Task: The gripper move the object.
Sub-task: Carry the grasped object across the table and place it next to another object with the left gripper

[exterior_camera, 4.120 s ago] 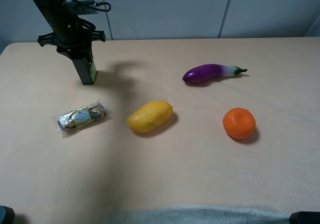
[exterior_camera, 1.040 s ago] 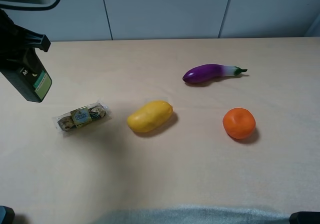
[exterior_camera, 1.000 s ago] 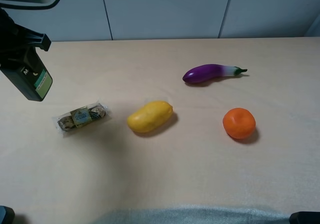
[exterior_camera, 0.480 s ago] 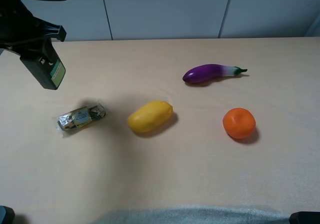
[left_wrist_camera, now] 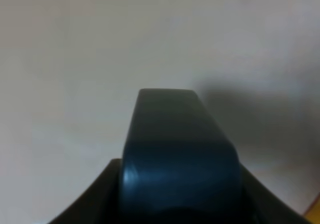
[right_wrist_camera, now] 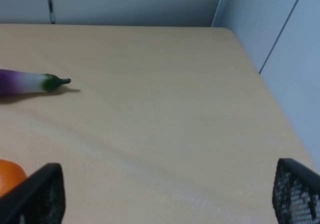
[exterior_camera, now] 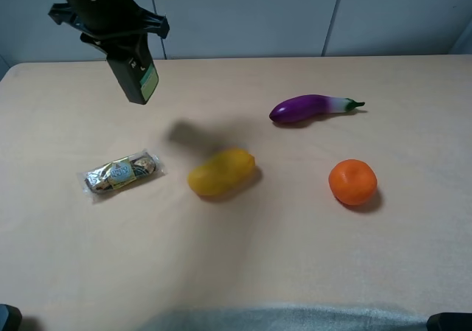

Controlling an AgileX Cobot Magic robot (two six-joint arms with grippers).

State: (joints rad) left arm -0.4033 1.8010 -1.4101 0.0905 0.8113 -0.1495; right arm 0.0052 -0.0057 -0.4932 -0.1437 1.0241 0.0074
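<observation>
Small dark green-black rectangular pump bottle (exterior_camera: 138, 78) held in the air by the black left gripper (exterior_camera: 120, 45).
Its jaws are clamped on the bottle's top. The bottle hangs tilted above the rear left of the beige tabletop (exterior_camera: 258, 257), well apart from the foil-wrapped chocolate pack (exterior_camera: 122, 172) and the yellow oval fruit (exterior_camera: 221, 172). The black right gripper (right_wrist_camera: 165, 196) has its jaws wide apart.

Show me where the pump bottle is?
In the high view the pump bottle hangs at back left, held by the left gripper, beyond the chocolate pack.
</observation>
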